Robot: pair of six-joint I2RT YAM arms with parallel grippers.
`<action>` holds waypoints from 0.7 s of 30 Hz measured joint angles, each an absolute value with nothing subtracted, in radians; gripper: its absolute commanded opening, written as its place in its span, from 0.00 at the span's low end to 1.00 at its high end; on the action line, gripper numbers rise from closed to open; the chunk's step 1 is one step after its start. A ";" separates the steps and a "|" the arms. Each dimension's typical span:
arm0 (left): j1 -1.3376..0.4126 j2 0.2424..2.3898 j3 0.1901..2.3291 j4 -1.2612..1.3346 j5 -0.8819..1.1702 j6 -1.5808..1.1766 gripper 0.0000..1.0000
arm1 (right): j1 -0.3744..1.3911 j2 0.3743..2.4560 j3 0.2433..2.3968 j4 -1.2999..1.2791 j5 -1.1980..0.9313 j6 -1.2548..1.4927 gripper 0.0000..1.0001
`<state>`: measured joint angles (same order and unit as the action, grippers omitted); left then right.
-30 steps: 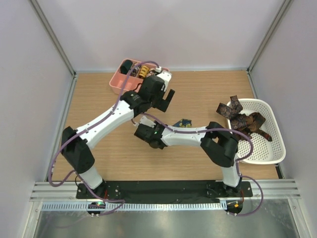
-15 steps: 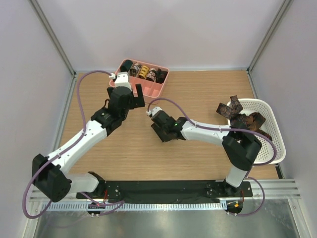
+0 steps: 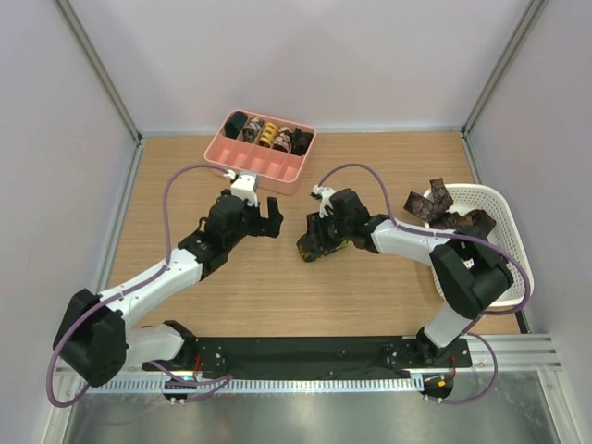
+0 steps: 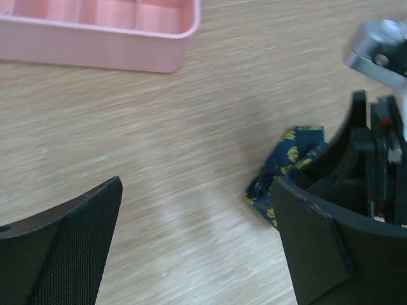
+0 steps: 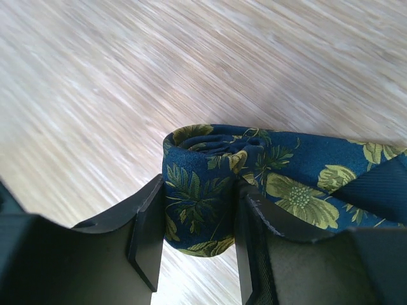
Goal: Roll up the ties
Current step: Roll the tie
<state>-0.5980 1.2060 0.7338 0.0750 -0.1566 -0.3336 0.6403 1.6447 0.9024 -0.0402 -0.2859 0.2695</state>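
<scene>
1. The right gripper (image 5: 200, 230) is clamping a navy tie (image 5: 210, 165) with yellow-green leaf print, its two fingers pressing on either side of the coiled fabric.
2. That navy tie is sitting at the middle of the table (image 3: 370, 176), to the near right of the pink tray (image 3: 242, 167). It seems to be resting on the wood, though the wrist view is blurred there.
3. The left gripper (image 4: 197, 190) is standing wide apart and holding nothing, hovering over bare wood just left of the navy tie and near the tray's near edge.
4. Rolled ties (image 3: 268, 135) are filling the far row of the pink tray, which is lying at the far edge of the table, just left of the middle.
5. Loose ties (image 3: 458, 225), brown and dark patterned, are lying piled in the white basket (image 3: 518, 231) at the right edge, one end sticking out over its far left rim.
</scene>
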 measured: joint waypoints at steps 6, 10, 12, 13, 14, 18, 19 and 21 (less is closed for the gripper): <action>-0.663 1.256 0.720 0.162 -0.021 -0.224 1.00 | 0.558 1.649 0.821 0.107 -0.457 0.338 0.22; -0.701 1.348 0.749 0.153 0.062 -0.148 1.00 | 0.498 1.679 0.804 0.162 -0.563 0.372 0.22; -0.709 1.388 0.773 0.137 0.098 -0.113 1.00 | 0.469 1.698 0.801 0.183 -0.620 0.384 0.22; -0.710 1.400 0.781 0.132 0.110 -0.100 1.00 | 0.459 1.705 0.800 0.191 -0.640 0.389 0.22; -0.710 1.413 0.794 0.120 0.128 -0.085 1.00 | 0.443 1.716 0.799 0.201 -0.669 0.395 0.22; -0.710 1.455 0.831 0.100 0.196 -0.022 1.00 | 0.392 1.759 0.798 0.236 -0.765 0.420 0.22; -0.712 1.463 0.837 0.098 0.207 -0.009 1.00 | 0.384 1.768 0.798 0.244 -0.781 0.427 0.22; -0.716 1.487 0.853 0.089 0.240 0.027 1.00 | 0.364 1.791 0.794 0.274 -0.822 0.447 0.22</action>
<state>-0.7162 1.4872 0.8528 0.0891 0.2398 0.0265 0.3637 1.7908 0.7944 0.2737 -0.8223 0.4473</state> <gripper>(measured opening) 0.996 0.475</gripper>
